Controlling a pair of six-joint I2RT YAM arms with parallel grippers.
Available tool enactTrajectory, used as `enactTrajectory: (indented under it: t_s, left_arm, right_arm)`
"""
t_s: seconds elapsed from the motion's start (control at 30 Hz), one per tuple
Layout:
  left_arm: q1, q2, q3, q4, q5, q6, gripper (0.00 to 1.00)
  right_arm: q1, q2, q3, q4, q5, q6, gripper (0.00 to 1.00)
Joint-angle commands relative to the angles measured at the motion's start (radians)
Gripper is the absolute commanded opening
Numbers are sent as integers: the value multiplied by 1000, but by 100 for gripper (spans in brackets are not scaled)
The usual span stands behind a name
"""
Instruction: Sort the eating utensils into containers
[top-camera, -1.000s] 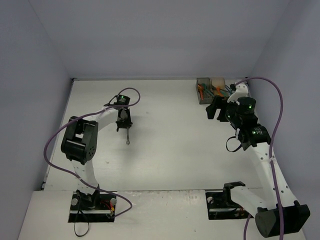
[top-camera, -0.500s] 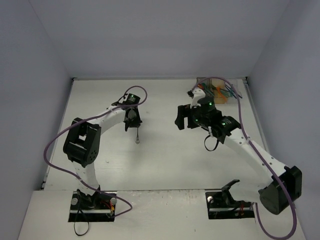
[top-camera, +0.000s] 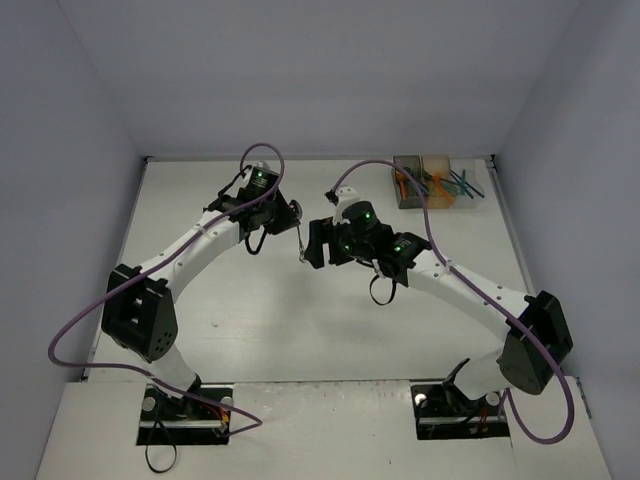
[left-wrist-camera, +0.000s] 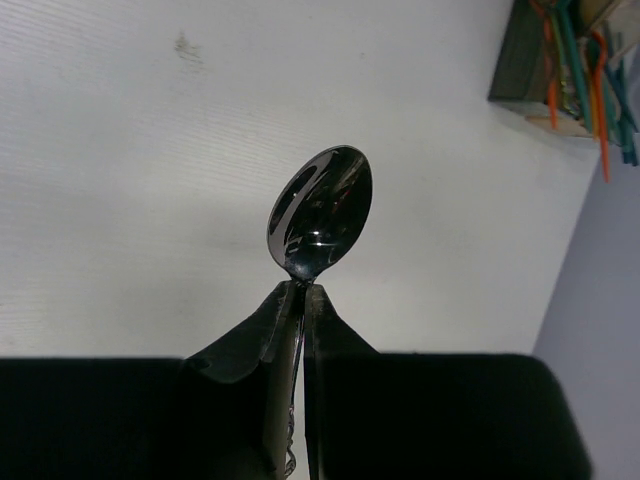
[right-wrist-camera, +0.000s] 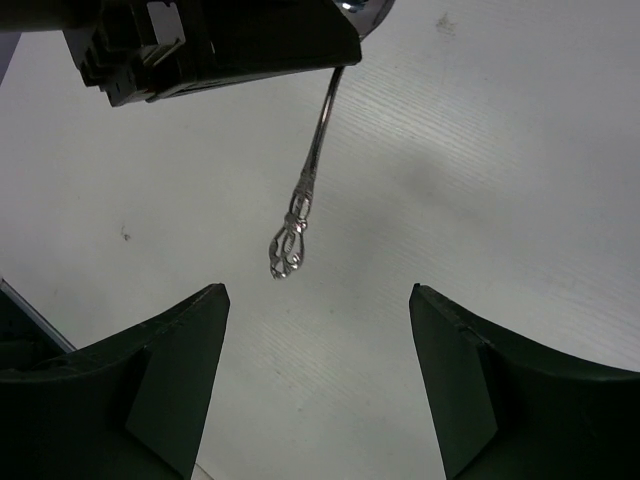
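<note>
Right wrist view: left gripper (left-wrist-camera: 302, 292) clamps a shiny silver spoon (right-wrist-camera: 312, 165) by the neck, apparently offering its ornate handle to the wide-open right gripper (right-wrist-camera: 315, 300).

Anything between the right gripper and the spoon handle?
Nothing visible. The spoon is pinched near its bowl by the left gripper, and its handle sticks out free with only table behind it. The right gripper is open, and the handle end lies just beyond the gap between its fingers.
</note>
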Motion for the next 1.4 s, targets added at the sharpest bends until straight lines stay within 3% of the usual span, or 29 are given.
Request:
enactTrajectory:
  t_s: [0.0,0.27,0.83,1.2,1.27,1.37]
  left_arm:
    - [-24,-75,3,111,31,-93,0]
    - [-48,-114,-48,189,43,-129,0]
    - [-57,-148,-125,307,61,-155,0]
    - [-56,-142,-152,340,68,-133,0]
    - [-57,-144,-165,350,67,-120,0]
    - [-57,-146,-184,383,67,-103,0]
  right_arm:
    - [7,17,42,117,27,69,68]
    - [7,48,35,152,24,106,55]
    - [1,37,-30,182,33,142,1]
    - [1,34,-40,188,60,120,1]
    - [1,18,-47,186,72,101,8]
    - [-3,-20,-61,182,92,76,27]
